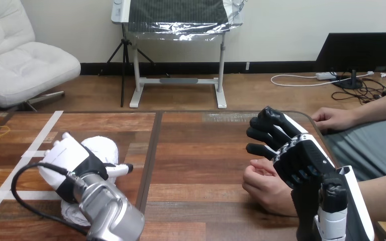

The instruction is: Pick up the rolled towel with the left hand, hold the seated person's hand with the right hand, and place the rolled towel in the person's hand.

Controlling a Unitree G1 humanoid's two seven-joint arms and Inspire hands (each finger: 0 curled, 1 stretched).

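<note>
Towel [104, 147]: white, rolled, lying on the left half of the bench [196, 150], just left of the dark seam between the two boards. Part of it shows past the left hand and part bulges out under the wrist.

Left hand [73, 159]: resting on top of the towel, back upward, touching it. Its underside is hidden, so I cannot tell whether it grips the towel. Silver left forearm [111, 217] comes in from the bottom edge.

Right hand [294, 158]: raised over the right half of the bench, palm toward the camera. Fingers [264, 131] are spread apart and only loosely bent, pointing left and clamped on nothing.

Person's hand [262, 185]: loosely curled, low over the bench, directly under and just left of the right hand. The two are close; whether they touch cannot be made out. The right hand is not wrapped round it.

Person's far hand [334, 119]: at the bench's far right corner, well apart from both robot hands.

Also on the bench: white tape strips [39, 134] at the left, and a small yellow ring [0, 130] near the far left edge.
</note>
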